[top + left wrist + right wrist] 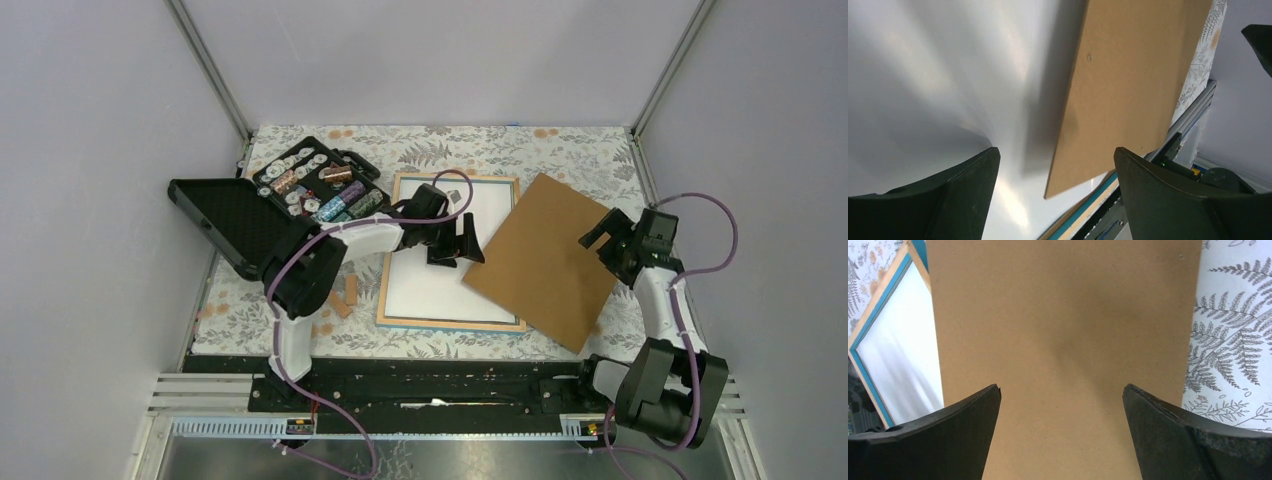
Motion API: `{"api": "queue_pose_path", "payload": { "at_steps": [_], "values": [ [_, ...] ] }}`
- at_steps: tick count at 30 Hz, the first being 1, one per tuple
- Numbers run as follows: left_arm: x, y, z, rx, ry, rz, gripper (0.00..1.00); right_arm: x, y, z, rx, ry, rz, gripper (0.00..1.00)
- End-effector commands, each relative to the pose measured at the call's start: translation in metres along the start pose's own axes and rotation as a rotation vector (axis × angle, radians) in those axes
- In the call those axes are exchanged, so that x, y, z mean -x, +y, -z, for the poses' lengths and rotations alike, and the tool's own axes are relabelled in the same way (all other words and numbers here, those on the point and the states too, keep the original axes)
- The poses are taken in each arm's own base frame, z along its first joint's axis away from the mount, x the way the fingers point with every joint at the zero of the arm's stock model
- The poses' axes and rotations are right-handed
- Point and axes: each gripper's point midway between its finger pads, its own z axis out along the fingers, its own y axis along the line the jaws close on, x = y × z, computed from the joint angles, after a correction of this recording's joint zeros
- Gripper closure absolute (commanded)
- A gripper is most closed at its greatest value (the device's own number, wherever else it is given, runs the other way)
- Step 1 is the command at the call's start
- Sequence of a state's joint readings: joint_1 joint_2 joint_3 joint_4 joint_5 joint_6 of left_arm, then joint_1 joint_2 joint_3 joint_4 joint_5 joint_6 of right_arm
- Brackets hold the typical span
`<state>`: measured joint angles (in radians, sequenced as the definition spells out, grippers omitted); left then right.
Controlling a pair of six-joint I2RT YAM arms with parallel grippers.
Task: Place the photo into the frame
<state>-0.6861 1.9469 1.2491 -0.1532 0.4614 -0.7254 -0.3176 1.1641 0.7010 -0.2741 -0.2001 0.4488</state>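
Left claw (1055, 150) released over photo (440, 290) in frame (450, 322), right claw (1060, 387) released over backing board (540, 265)

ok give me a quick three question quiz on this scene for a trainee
1. True or false: the brown backing board lies wholly inside the frame.
2. Which arm's gripper hangs over the board? A) left B) right
3. Fill in: the black case of small parts at the far left stands ____.

Key
1. False: the board lies askew and overlaps only the frame's right side.
2. B: the right gripper is over the board with its jaws apart; the left gripper is over the frame.
3. open
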Motion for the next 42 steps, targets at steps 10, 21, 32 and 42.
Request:
{"api": "queue_pose_path", "payload": {
  "at_steps": [10, 21, 32, 42],
  "values": [
    [-0.024, -0.046, -0.021, -0.357, 0.112, 0.074, 0.47, -0.026, -0.003, -0.004, 0.084, -0.014, -0.031, 0.00],
    [0.011, -0.091, 0.001, -0.424, -0.010, 0.002, 1.00, 0.007, 0.034, 0.029, 0.201, -0.111, -0.017, 0.00],
    [0.059, -0.146, 0.097, -0.202, -0.269, -0.314, 1.00, 0.032, 0.069, 0.087, 0.273, -0.162, 0.112, 0.00],
    [0.060, -0.189, 0.160, -0.199, -0.321, -0.466, 1.00, 0.066, 0.138, 0.152, 0.430, -0.131, -0.029, 0.00]
  ]
}}
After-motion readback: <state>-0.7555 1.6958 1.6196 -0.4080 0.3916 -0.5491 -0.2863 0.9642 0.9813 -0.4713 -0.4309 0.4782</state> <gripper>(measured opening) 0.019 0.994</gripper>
